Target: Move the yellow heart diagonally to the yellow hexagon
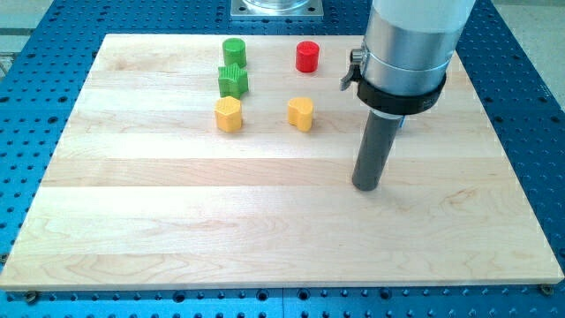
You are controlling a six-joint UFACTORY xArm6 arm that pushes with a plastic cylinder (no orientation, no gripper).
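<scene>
The yellow heart [300, 113] lies on the wooden board [177, 221], in its upper middle. The yellow hexagon [229, 114] lies to its left at about the same height, a block's width or more apart from it. My tip [366, 185] touches the board below and to the right of the yellow heart, well apart from it. The rod rises from the tip to the arm's grey body at the view's top right.
A green star [233, 81] sits just above the yellow hexagon, with a green cylinder [234, 51] above it. A red cylinder [306, 56] stands above the yellow heart. A small blue piece [401, 124] shows behind the rod. A blue perforated table surrounds the board.
</scene>
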